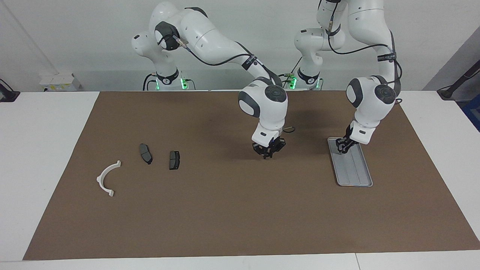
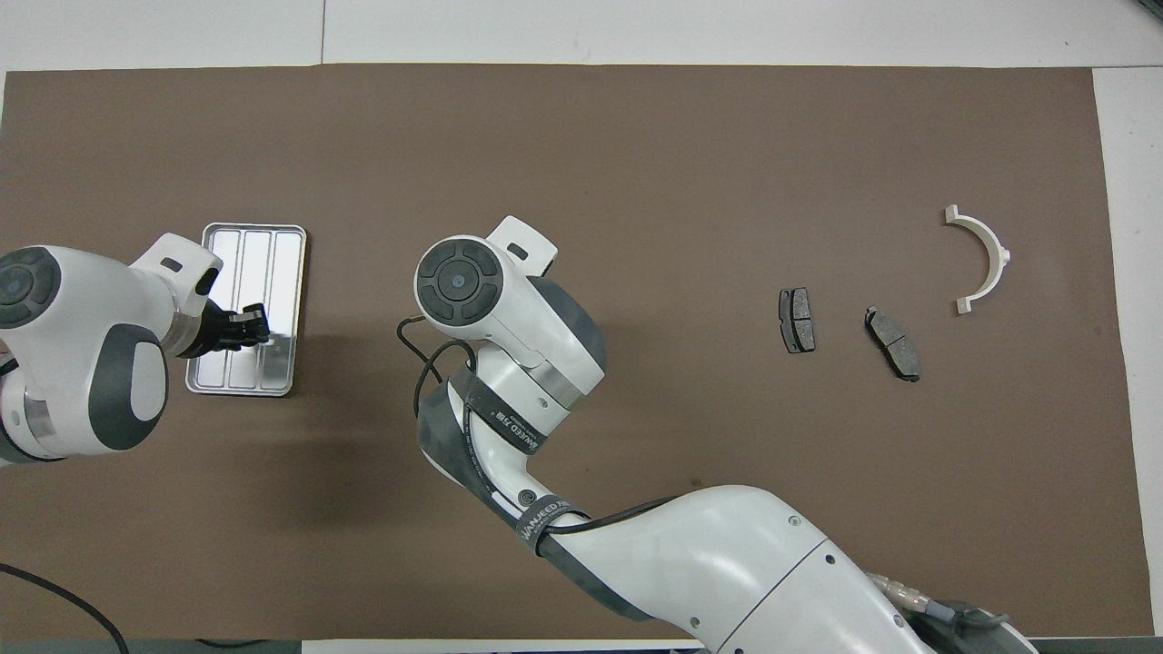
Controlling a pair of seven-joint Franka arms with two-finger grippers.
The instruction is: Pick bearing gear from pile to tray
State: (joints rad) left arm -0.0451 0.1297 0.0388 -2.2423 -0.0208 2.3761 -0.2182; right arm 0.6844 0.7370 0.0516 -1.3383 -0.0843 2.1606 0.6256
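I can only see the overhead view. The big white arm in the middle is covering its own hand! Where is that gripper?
Observer: The right gripper hangs low over the bare brown mat near the table's middle, with its fingertips slightly apart.
Operator: Is the other hand touching the tray or just above it?
Observer: In the facing view the left gripper is down close to the tray, at the end nearer the robots. I cannot tell whether it touches.
Operator: Is there anything I can't see at all?
Observer: Yes, there are green lights glowing at the arms' bases.
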